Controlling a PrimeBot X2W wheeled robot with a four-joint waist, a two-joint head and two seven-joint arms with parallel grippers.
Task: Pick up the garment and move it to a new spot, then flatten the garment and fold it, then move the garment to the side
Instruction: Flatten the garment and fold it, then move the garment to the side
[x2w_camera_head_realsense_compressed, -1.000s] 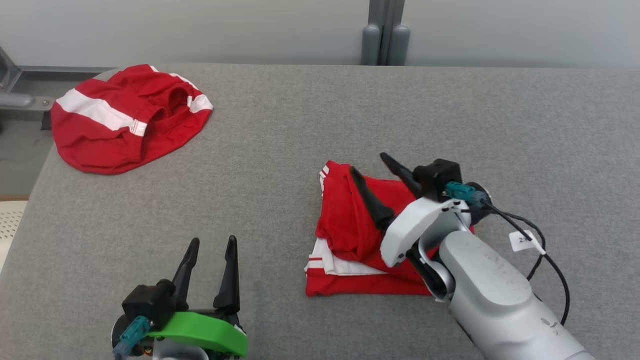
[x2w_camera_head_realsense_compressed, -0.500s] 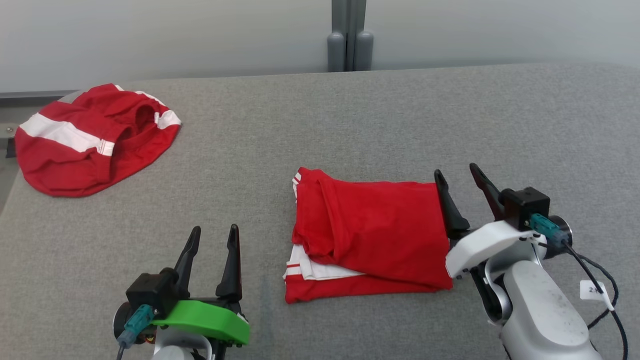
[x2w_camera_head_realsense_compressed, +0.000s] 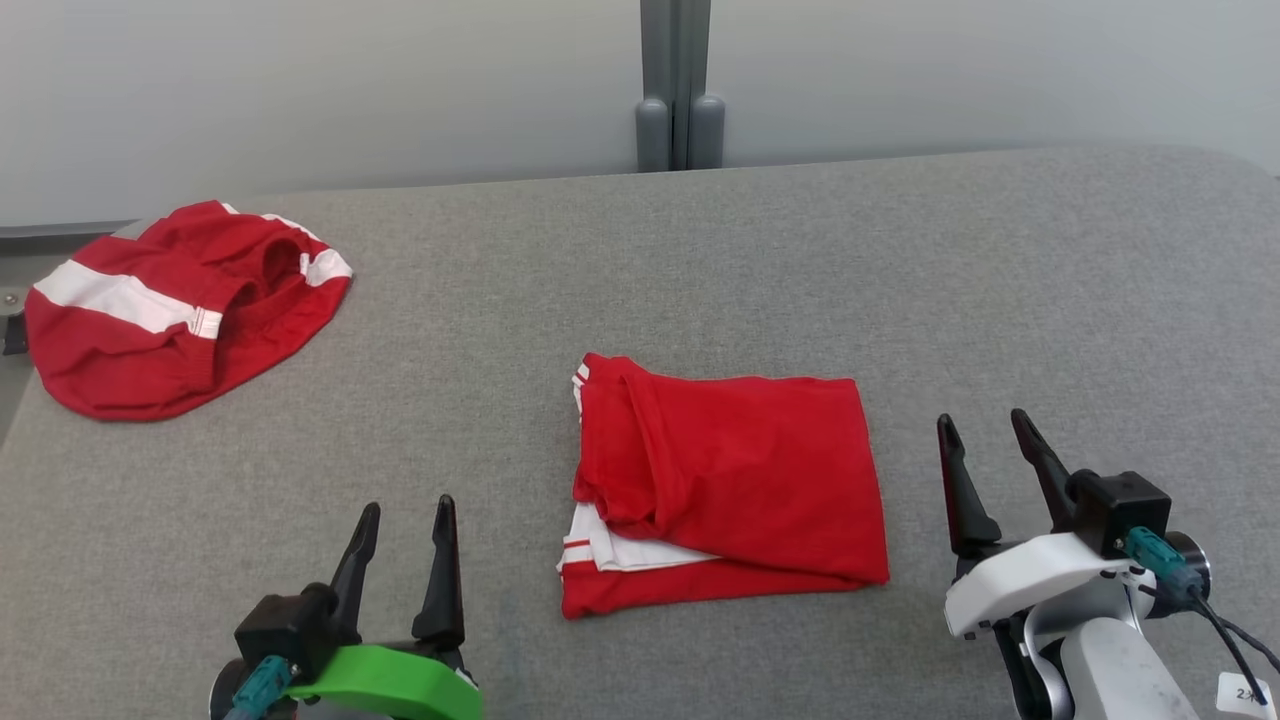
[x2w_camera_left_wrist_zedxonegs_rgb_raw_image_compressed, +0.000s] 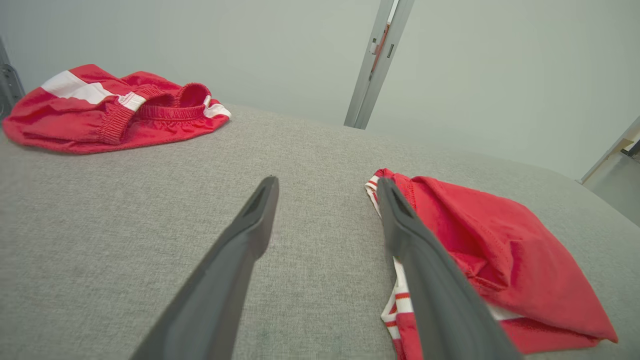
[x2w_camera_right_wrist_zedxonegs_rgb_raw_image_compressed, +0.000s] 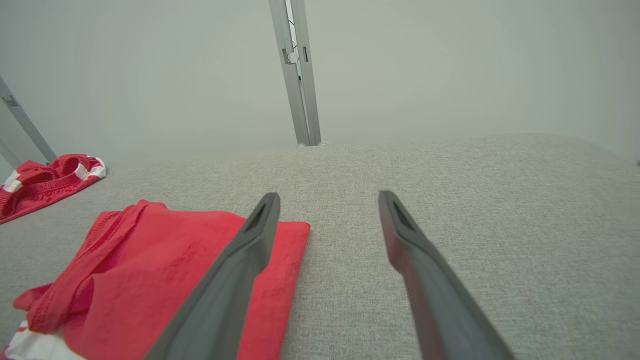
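Grey surface (x2w_camera_head_realsense_compressed: 700, 250), pale wall (x2w_camera_head_realsense_compressed: 300, 90) behind. Folded red garment (x2w_camera_head_realsense_compressed: 730, 480) lies flat at centre, untouched. Left gripper (x2w_camera_head_realsense_compressed: 407, 505) at 7 o'clock and right gripper (x2w_camera_head_realsense_compressed: 980, 417) at 4 o'clock, both with jaws apart and empty. Second garment (x2w_camera_head_realsense_compressed: 170, 310) lies crumpled at 10 o'clock. Left wrist view shows its ribbed waistband (x2w_camera_left_wrist_zedxonegs_rgb_raw_image_compressed: 150, 107) plainly; head view shows it less clearly.

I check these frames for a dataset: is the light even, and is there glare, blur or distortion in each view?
Head view: even soft light, no glare; the folded garment is sharp, with only a faint shadow at its near edge. Left wrist view: wide-angle stretch; the left gripper looms large and the metal post leans. Right wrist view: flat pale light, no glare.
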